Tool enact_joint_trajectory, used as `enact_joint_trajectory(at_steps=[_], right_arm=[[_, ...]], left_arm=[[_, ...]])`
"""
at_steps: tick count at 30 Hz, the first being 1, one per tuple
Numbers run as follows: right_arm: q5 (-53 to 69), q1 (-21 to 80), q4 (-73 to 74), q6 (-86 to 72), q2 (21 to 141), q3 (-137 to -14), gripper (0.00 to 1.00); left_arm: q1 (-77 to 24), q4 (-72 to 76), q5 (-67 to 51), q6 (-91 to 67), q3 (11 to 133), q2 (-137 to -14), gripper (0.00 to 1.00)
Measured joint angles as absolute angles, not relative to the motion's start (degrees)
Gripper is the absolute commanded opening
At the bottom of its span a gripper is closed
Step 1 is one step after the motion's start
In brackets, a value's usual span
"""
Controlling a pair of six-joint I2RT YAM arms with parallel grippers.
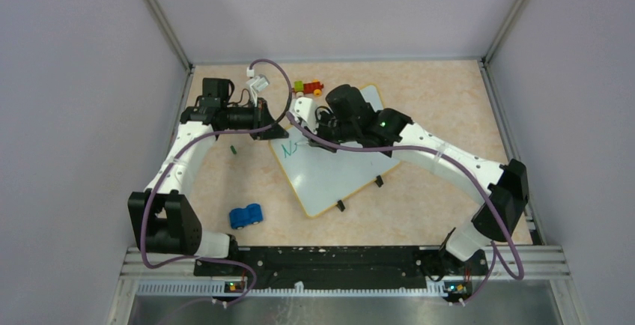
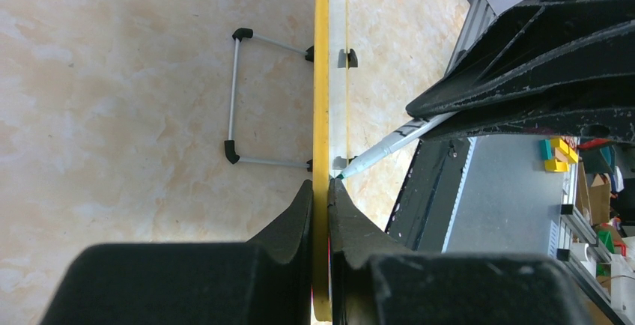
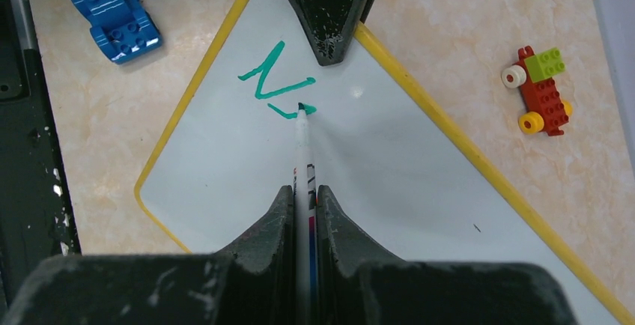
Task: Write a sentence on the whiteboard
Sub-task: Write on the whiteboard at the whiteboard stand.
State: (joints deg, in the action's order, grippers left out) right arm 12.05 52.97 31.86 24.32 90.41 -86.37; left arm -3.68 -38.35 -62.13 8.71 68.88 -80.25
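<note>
The whiteboard (image 1: pixel 344 171) lies tilted on the table, with a yellow rim and black clips on its near edge; it also shows in the right wrist view (image 3: pixel 389 168). My left gripper (image 2: pixel 320 186) is shut on the board's yellow rim (image 2: pixel 321 78) at its far-left edge. My right gripper (image 3: pixel 303 190) is shut on a white marker (image 3: pixel 303 145) whose green tip touches the board. The sentence (image 3: pixel 273 81) is only a green "N" and a short stroke beside it, seen small in the top view (image 1: pixel 290 146). The marker also shows in the left wrist view (image 2: pixel 389 144).
A blue toy car (image 1: pixel 245 215) sits near left of the board. A red, green and yellow brick toy (image 1: pixel 308 86) lies at the back. A small green marker cap (image 1: pixel 234 148) lies left of the board. The board's wire stand (image 2: pixel 236 96) shows underneath.
</note>
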Motion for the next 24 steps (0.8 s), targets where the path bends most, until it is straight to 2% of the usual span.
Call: enact_joint_trajectory(at_steps=[24], right_arm=[[12.69,54.54,31.48,24.4,90.28,-83.74,0.0]], left_arm=[[-3.68,-38.35,-62.08,8.73,68.88,-80.27,0.0]])
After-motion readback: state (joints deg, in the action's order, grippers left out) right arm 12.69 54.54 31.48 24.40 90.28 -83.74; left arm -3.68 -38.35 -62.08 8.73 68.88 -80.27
